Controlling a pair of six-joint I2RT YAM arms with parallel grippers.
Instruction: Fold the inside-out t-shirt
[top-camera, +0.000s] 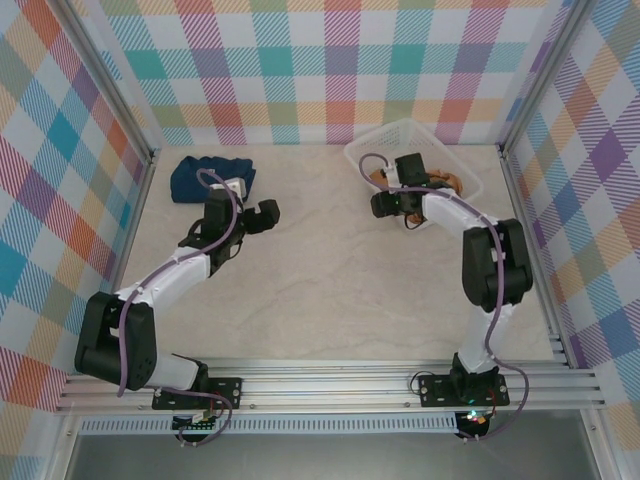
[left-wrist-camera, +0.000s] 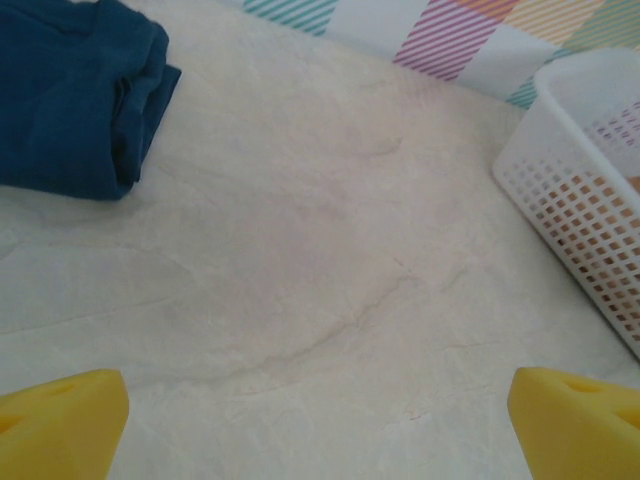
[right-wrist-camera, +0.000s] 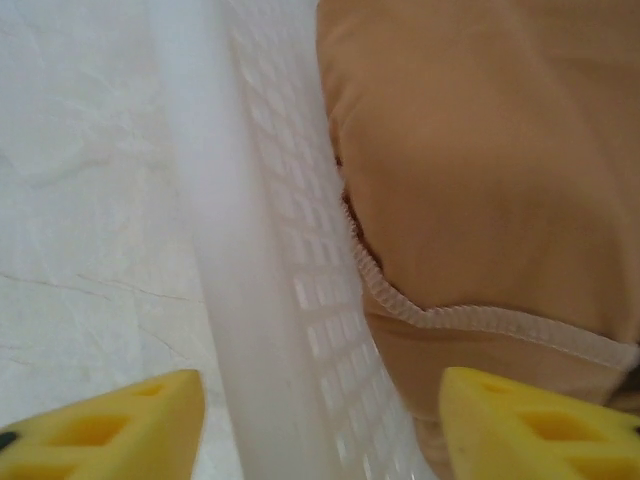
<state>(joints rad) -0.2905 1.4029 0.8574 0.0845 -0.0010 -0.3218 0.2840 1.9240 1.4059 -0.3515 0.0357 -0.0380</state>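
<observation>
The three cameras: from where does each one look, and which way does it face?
Top: above and behind, looking down on the table; left arm and right arm show, bases at the bottom.
Left wrist: low over the table, facing the basket, navy shirt at upper left; its yellow fingers at the bottom corners.
Right wrist: close over the basket wall, tan shirt inside; its fingers straddle the wall.
Shared: both wrist views show the basket and the table.

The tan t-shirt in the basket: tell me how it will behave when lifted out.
The t-shirt will probably hang limp and drape, since it lies in soft folds with a loose stitched seam. It looks like thin cloth, so likely light. It might drag on the basket wall, which the right pincer straddles.
</observation>
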